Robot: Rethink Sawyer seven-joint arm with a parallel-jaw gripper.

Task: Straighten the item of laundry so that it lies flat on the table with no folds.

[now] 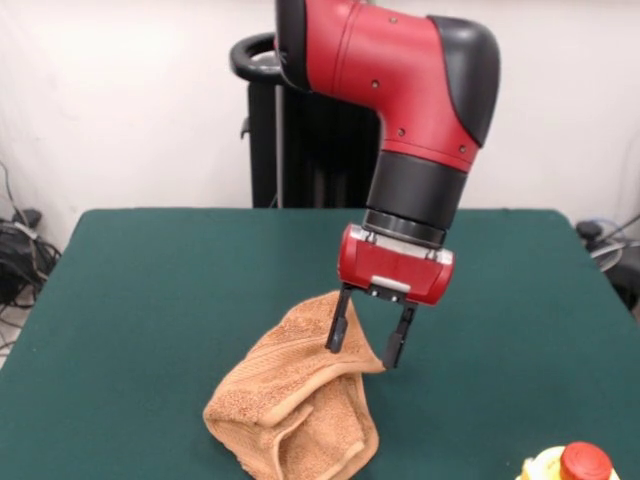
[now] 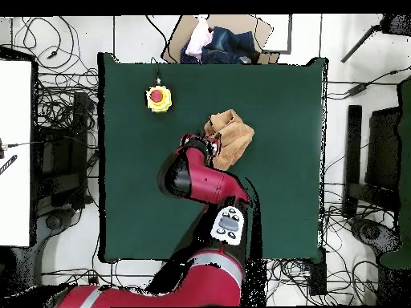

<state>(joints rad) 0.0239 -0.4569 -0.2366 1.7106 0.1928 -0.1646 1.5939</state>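
Observation:
The orange-tan towel [image 1: 295, 400] lies crumpled and folded over itself on the green table [image 1: 150, 290], near its front edge. My gripper [image 1: 367, 345] hangs on the red arm right above the towel's upper right corner. Its two black fingers [image 1: 338, 330] stand apart, open, with a raised fold of the towel between them. In the overhead view the towel [image 2: 229, 136] is a bunched lump on the table [image 2: 136, 192], and the arm's wrist covers the gripper at the towel's left edge.
A yellow box with a red button [image 1: 570, 465] stands at the table's front right corner; it also shows in the overhead view [image 2: 159, 98]. The black pedestal [image 1: 300, 130] stands behind the table. A cardboard box of clothes [image 2: 217, 40] and cables lie on the floor.

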